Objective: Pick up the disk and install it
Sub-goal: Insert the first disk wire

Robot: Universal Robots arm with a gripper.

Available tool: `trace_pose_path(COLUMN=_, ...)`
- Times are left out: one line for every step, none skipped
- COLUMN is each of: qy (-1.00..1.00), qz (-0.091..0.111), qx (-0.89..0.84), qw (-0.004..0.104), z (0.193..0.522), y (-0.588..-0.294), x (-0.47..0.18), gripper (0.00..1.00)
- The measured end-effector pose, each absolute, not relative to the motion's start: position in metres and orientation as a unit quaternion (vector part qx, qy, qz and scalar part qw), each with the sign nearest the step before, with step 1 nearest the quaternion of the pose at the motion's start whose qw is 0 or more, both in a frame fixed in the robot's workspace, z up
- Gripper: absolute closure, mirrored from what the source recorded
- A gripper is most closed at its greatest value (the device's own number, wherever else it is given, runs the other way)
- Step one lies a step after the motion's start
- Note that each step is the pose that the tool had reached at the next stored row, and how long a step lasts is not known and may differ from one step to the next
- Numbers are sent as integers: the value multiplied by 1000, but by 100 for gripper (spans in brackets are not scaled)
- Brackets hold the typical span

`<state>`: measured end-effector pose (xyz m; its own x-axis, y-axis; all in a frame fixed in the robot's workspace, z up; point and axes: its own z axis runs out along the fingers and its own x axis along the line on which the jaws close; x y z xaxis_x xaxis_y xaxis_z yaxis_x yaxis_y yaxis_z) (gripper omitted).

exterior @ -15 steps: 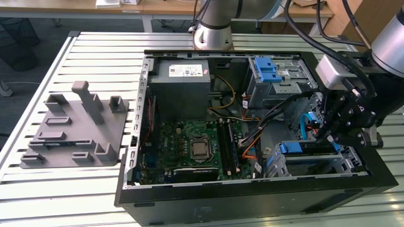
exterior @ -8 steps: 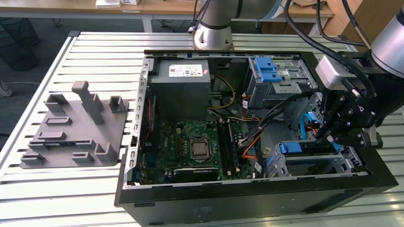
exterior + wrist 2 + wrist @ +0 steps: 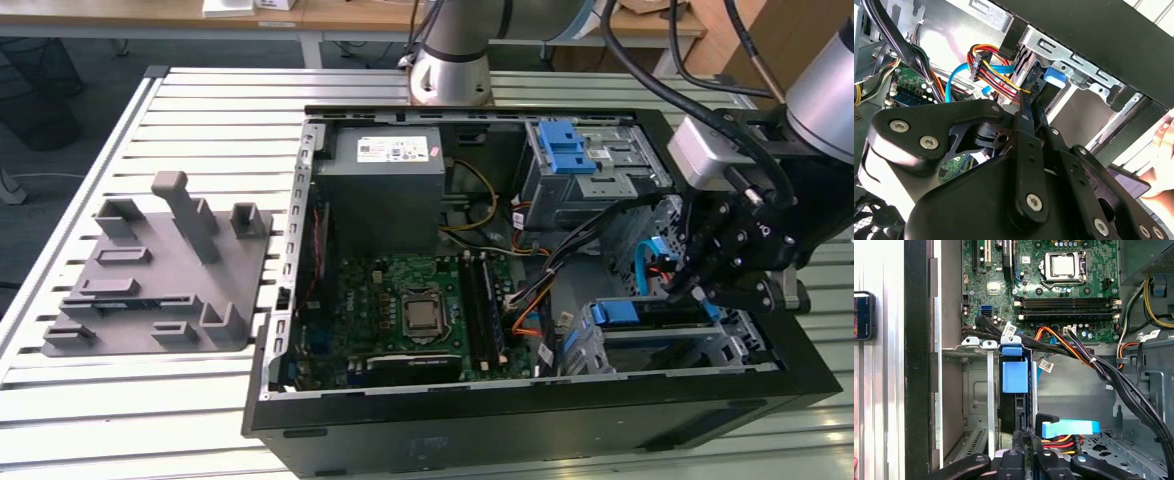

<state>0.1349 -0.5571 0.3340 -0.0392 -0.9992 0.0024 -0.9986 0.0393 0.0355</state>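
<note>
The disk (image 3: 638,313) sits edge-up in the metal drive cage (image 3: 731,345) at the front right corner of the open computer case. Its blue carrier frame (image 3: 1015,376) stands out between the cage rails in the first wrist view, and a blue corner (image 3: 1054,80) peeks past the cage wall in the second wrist view. My gripper (image 3: 687,292) hangs just over the disk's outer end, beside the red, yellow and blue cables. Its two black fingers lie close together, nearly shut, most likely with something thin between them (image 3: 1026,440) (image 3: 1031,97). Whether the tips touch the disk is hidden.
The case holds the motherboard (image 3: 414,310), a grey power-supply box (image 3: 387,165) and an upper bay with a blue latch (image 3: 567,150). Black cable bundles (image 3: 1114,380) cross beside the cage. A grey fixture (image 3: 160,270) lies at the exterior view's left. A hand (image 3: 1164,167) holds a phone (image 3: 863,315) outside the case wall.
</note>
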Motion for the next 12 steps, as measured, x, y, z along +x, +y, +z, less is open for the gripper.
trace_pose_path(qy=-721, qz=-12, qx=693, qw=13, z=334, y=-557, x=135, gripper=83)
trace_pose_path(qy=-721, qz=-12, qx=693, qw=13, z=334, y=-557, x=135, gripper=83)
trace_pose_path(qy=-721, qz=-12, qx=693, qw=13, z=334, y=-558, x=135, gripper=83)
trace_pose_path(qy=-721, qz=-12, qx=693, qw=13, z=334, y=-558, x=135, gripper=83)
trace_pose_path(qy=-721, qz=-12, qx=693, qw=13, z=334, y=-558, x=135, gripper=83)
trace_pose_path(qy=-721, qz=-12, qx=693, qw=13, z=334, y=-558, x=135, gripper=83)
trace_pose_path(qy=-721, qz=-12, qx=693, qw=13, z=334, y=-558, x=135, gripper=83)
trace_pose_path(qy=-721, qz=-12, qx=693, qw=13, z=334, y=-558, x=135, gripper=83)
trace_pose_path(qy=-721, qz=-12, qx=693, qw=13, z=334, y=-558, x=135, gripper=83)
trace_pose_path(qy=-721, qz=-12, qx=693, qw=13, z=334, y=-559, x=135, gripper=83)
trace_pose_path(qy=-721, qz=-12, qx=693, qw=13, z=334, y=-559, x=135, gripper=83)
trace_pose_path(qy=-721, qz=-12, qx=693, qw=13, z=334, y=-559, x=135, gripper=83)
